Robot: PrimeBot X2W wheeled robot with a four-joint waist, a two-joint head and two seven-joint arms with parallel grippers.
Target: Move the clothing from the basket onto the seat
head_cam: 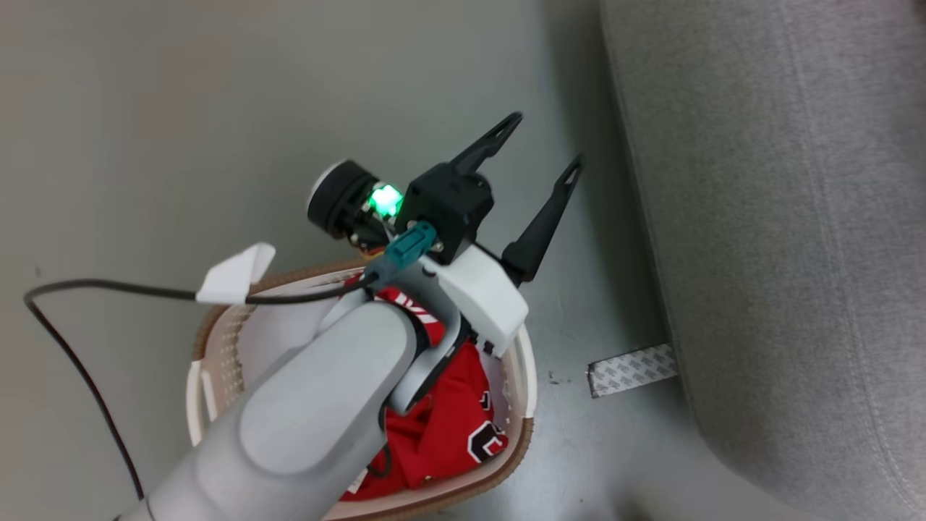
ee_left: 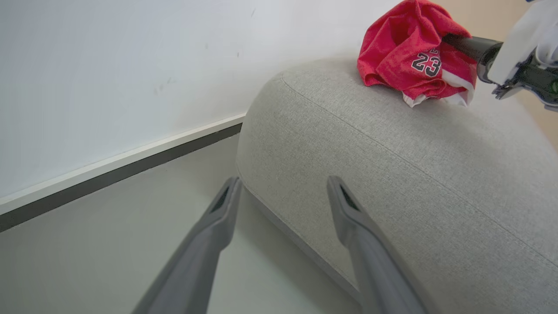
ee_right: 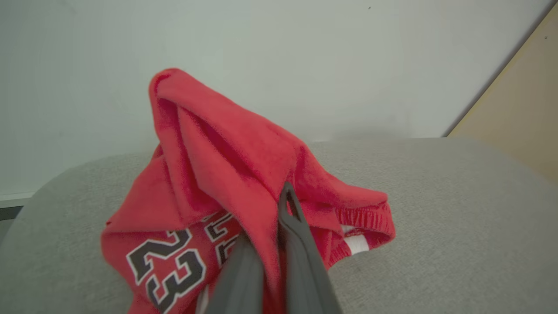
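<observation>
Right gripper [ee_right: 273, 216]: fingers pressed together on a fold of a red garment [ee_right: 226, 152]. The garment hangs bunched, its lower part touching the top of the seat [ee_left: 392, 174] near the edge on the wall [ee_left: 109, 65] side.

Left gripper [head_cam: 547, 139]: fingers spread, nothing between them, held above the floor between the basket [head_cam: 522, 443] and the seat.

More red clothing [head_cam: 441, 427] lies crumpled in the basket, partly hidden under the left forearm.

Assessment: one item is at the point of delivery but not yet let go. The basket is not emptied.

Risks noted:
1. Thin fabric is draped over one finger of the right gripper. On opening it may cling and be dragged off the seat as the arm pulls away.
2. The garment sits close to the seat's rounded edge. Released there, a loose heap could slide to the floor.
3. The left arm's cable [head_cam: 130, 288] crosses the basket rim. A reach down for the next piece could snag it or tip the light basket.
4. Crumpled pieces may lift together, and one could drop short of the seat
</observation>
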